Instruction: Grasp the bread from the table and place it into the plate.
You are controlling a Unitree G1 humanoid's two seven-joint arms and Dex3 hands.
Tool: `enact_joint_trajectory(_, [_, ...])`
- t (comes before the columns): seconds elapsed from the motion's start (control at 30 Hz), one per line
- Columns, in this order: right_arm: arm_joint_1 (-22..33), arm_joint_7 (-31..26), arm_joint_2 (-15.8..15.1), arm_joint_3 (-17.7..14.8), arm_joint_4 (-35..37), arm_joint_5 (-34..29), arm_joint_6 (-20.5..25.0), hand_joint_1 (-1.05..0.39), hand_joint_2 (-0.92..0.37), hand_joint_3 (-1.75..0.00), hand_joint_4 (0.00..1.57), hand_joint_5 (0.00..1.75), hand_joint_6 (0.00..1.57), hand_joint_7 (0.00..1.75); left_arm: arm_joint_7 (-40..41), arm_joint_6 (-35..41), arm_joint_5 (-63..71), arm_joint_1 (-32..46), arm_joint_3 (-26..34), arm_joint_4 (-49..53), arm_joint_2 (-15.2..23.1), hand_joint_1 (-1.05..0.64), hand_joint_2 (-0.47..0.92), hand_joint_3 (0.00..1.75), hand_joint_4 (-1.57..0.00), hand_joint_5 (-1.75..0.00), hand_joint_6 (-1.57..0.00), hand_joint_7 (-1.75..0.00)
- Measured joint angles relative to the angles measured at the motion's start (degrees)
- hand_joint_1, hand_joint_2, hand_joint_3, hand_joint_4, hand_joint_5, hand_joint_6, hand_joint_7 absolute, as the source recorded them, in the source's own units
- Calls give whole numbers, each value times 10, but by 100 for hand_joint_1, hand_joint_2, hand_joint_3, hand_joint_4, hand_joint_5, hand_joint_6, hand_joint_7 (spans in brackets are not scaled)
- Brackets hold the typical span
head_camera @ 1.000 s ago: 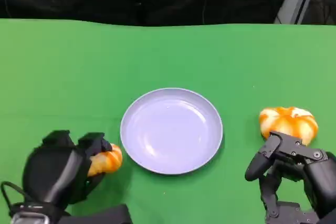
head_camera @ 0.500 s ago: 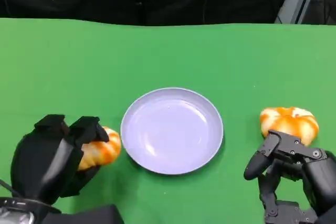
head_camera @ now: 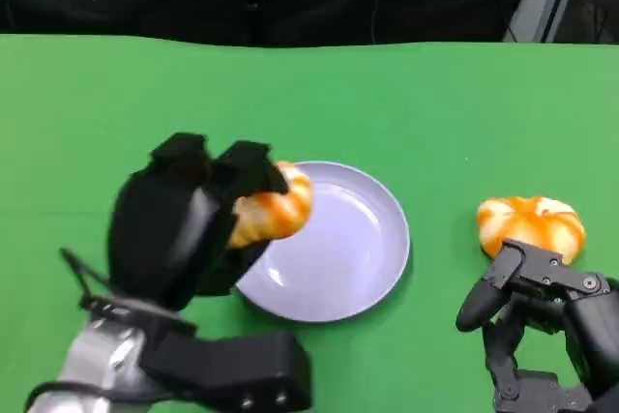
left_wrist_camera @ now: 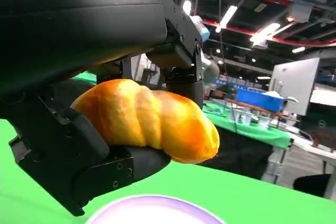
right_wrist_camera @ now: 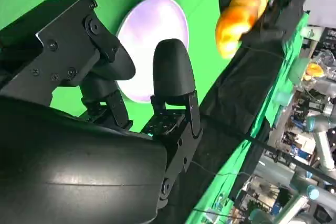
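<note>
The left hand (head_camera: 184, 229) pinches a golden twisted bread roll (head_camera: 274, 208) between its fingers (head_camera: 253, 169), over the round lavender plate's (head_camera: 382, 258) rim, likely ready to release. The right hand's (head_camera: 542, 321) fingers are spread, empty, just short of a second orange bun (head_camera: 532, 224) on the green bench (head_camera: 435, 113).

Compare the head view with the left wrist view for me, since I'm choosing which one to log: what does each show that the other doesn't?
Head view alone: the second bread lying on the green table right of the plate, with the right hand near it, holding nothing, and most of the plate's outline.

Left wrist view alone: a close look at the fingers clamped around the held bread from both sides, plus a workshop background.

Both: the left hand gripping the bread lifted above the plate's edge.
</note>
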Motion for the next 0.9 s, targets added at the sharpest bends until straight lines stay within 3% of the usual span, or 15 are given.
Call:
enact_joint_trajectory(0.07, [1, 0, -1, 0, -1, 0, 0, 10, -40, -137, 77, 167, 73, 145, -2, 3, 1, -17, -13, 23, -15, -21, 40, 125, -87, -175, -72, -167])
enact_joint_trajectory(0.3, [4, 0, -1, 3, -4, 0, 0, 10, -40, -137, 77, 169, 72, 146, -20, 29, 1, -89, -52, 111, -60, -21, 42, 115, -82, -175, -75, -152])
enact_joint_trajectory(0.37, [4, -1, -1, 5, -4, 0, -1, 10, -40, -137, 77, 168, 73, 146, -21, 30, 0, -109, -61, 142, -69, -22, 48, 106, -76, -174, -75, -137])
enact_joint_trajectory(0.4, [5, -1, -1, 6, -5, 0, -1, 10, -40, -137, 77, 168, 73, 146, -24, 33, 0, -119, -66, 157, -72, -23, 52, 98, -73, -166, -75, -123])
enact_joint_trajectory(0.43, [6, -1, 0, 7, -5, 0, -1, 10, -40, -137, 77, 168, 73, 146, -35, 40, -1, -128, -70, 167, -75, -26, 61, 83, -66, -144, -69, -99])
enact_joint_trajectory(0.47, [6, -1, 0, 8, -6, 0, -1, 9, -41, -137, 77, 168, 72, 146, -54, 53, -2, -135, -73, 173, -79, -30, 78, 51, -50, -110, -58, -63])
enact_joint_trajectory(0.53, [7, -1, 0, 10, -7, 1, -1, 8, -41, -136, 77, 168, 72, 145, -122, 97, -2, -147, -85, 175, -80, -44, 89, 32, -20, -70, -38, -25])
enact_joint_trajectory(0.6, [8, 0, 0, 12, -9, 1, 0, 8, -40, -136, 77, 168, 72, 146, -189, 142, 15, -153, -100, 171, -76, -57, 91, 31, -6, -48, -23, -11])
enact_joint_trajectory(0.63, [8, 0, 0, 12, -9, 1, 0, 8, -40, -136, 77, 167, 73, 146, -217, 164, 28, -154, -110, 167, -73, -66, 92, 32, -2, -28, -16, -6])
enact_joint_trajectory(0.73, [9, 0, 0, 13, -11, 1, 2, 7, -40, -135, 77, 168, 73, 146, -268, 209, 55, -155, -129, 151, -67, -78, 92, 36, 0, -6, -6, -2])
enact_joint_trajectory(0.9, [9, 3, -1, 13, -14, 2, 2, 8, -40, -136, 78, 168, 74, 146, -350, 244, 65, -156, -144, 129, -55, -91, 92, 47, 0, 0, 0, 0])
